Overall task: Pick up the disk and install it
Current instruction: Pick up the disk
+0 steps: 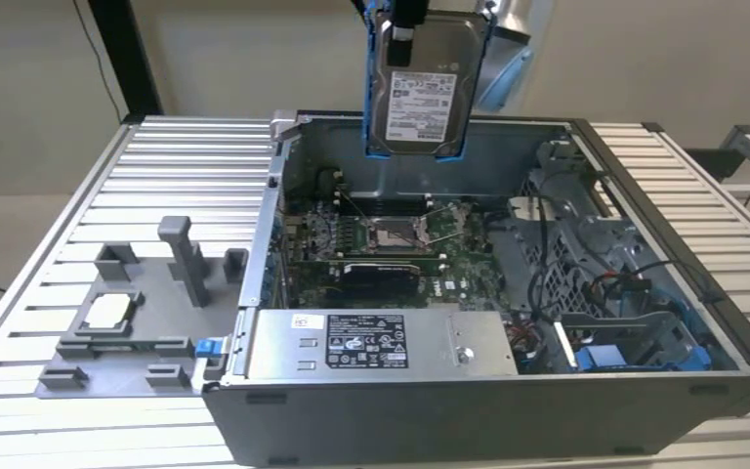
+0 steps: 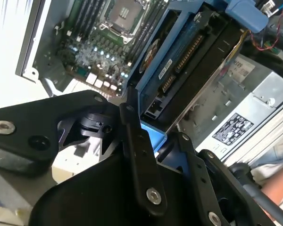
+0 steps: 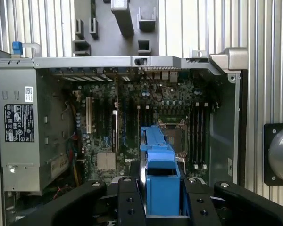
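Observation:
The disk [image 1: 428, 93], a silver hard drive with a white label in a blue bracket, hangs upright in the air above the back part of the open computer case [image 1: 261, 254]. My gripper [image 1: 405, 21] is shut on its upper end. In the second wrist view the disk [image 2: 191, 61] runs away from the black fingers [image 2: 137, 141] toward the case below. In the first wrist view the blue bracket [image 3: 159, 165] sits clamped in my gripper [image 3: 162, 193], over the motherboard [image 3: 132, 117].
Inside the case lie the motherboard [image 1: 389, 234], a grey power supply box with a white label [image 1: 362, 342] and a drive bay with blue parts [image 1: 636, 357]. A grey tray [image 1: 153, 342] with a small square chip [image 1: 108, 311] sits on the slatted table at the exterior view's left.

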### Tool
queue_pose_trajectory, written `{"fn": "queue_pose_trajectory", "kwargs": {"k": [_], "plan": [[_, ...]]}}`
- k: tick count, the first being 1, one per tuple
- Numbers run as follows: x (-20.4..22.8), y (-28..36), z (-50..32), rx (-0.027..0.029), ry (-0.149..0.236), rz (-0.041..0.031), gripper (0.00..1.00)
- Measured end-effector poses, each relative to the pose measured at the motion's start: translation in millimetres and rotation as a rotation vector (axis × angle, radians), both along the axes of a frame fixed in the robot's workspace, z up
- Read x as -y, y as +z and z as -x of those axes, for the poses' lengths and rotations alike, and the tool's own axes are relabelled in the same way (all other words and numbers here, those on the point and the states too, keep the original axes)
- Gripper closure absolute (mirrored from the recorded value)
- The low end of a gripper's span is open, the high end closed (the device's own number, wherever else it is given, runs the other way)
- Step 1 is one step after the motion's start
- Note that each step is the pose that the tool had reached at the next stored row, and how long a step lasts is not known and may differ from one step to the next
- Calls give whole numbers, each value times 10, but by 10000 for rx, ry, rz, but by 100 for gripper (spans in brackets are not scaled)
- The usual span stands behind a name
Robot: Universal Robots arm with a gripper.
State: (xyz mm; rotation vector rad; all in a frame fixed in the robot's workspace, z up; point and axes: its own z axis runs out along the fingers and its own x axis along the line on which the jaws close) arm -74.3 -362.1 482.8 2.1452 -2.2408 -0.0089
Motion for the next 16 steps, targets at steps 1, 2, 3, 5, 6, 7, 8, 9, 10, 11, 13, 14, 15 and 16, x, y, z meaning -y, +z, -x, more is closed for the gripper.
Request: {"fn": "queue_pose_trajectory", "kwargs": {"k": [1, 2, 3, 5, 6, 7, 8, 9, 10, 11, 13, 14, 15, 16], "plan": [[0, 0, -29, 0, 0, 0, 100], [0, 0, -60, 0, 1, 0, 100], [0, 0, -89, 0, 1, 0, 100], [0, 0, -150, 0, 0, 0, 100], [0, 0, -178, 0, 1, 0, 100], [0, 0, -208, 0, 1, 0, 100], [0, 0, -239, 0, 0, 0, 100], [0, 0, -269, 0, 0, 0, 100], [0, 0, -299, -1, 2, 0, 100], [0, 1, -329, -1, 1, 1, 100], [0, 0, -389, 0, 0, -1, 100], [0, 0, -420, 0, 1, 0, 100], [0, 0, -451, 0, 0, 0, 100], [0, 0, -479, 0, 0, 0, 100]]}}
